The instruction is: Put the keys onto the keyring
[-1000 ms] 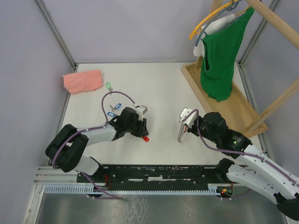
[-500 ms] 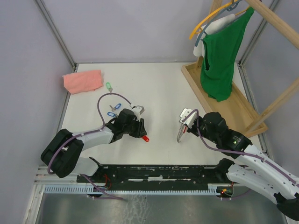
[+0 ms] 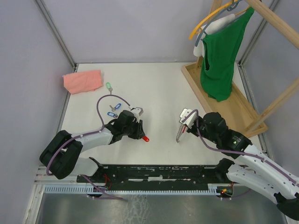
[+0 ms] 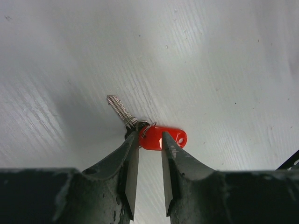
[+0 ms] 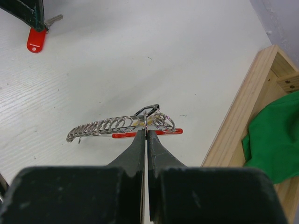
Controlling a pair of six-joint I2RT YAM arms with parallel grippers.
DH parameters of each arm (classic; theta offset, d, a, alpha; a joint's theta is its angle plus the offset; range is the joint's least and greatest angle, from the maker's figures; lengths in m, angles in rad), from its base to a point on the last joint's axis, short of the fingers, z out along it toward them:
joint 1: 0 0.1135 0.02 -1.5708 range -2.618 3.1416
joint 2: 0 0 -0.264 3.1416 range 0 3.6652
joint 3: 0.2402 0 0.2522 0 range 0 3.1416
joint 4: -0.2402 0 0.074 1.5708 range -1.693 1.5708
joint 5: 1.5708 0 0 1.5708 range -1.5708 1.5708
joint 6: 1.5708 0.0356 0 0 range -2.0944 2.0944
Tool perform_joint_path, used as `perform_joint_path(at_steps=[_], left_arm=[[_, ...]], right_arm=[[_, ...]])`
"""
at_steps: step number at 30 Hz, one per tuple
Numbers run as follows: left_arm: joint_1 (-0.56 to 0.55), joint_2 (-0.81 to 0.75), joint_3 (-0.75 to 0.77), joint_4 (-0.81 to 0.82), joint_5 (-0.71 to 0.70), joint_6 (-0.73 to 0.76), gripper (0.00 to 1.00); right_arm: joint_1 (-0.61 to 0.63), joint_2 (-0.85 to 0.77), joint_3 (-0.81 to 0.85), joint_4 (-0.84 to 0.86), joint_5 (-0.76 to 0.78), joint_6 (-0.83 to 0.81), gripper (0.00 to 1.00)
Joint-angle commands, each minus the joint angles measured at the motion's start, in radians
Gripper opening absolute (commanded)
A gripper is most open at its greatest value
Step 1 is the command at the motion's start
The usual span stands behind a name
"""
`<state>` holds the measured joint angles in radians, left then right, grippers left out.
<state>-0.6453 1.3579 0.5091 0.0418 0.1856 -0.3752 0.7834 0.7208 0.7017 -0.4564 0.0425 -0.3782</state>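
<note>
Red key (image 4: 169,138): glossy plastic tag, bright ridged metal blade. Keyring (image 5: 108,126): shiny wire metal. Counter (image 4: 210,56): matt white, faintly grained. Tray (image 5: 243,116): bare pale wood.

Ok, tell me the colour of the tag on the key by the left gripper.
Red; the tag shows best in the left wrist view.

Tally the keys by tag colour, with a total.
Red-tagged key: 1
Blue-tagged keys: 2
Green-tagged key: 1
Total: 4 keys
</note>
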Motion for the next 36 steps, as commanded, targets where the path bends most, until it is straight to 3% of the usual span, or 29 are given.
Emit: perform_joint_path(at_steps=[1, 32, 36], left_arm=[[-0.005, -0.026, 0.0, 0.03, 0.01, -0.028, 0.31], [-0.006, 0.046, -0.002, 0.094, 0.04, -0.05, 0.27], [-0.005, 0.036, -0.004, 0.095, 0.05, -0.053, 0.19]], right_arm=[[0.005, -0.013, 0.006, 0.065, -0.003, 0.005, 0.0], [0.008, -0.011, 0.006, 0.061, -0.013, 0.008, 0.01], [0.008, -0.01, 0.005, 0.059, -0.012, 0.006, 0.01]])
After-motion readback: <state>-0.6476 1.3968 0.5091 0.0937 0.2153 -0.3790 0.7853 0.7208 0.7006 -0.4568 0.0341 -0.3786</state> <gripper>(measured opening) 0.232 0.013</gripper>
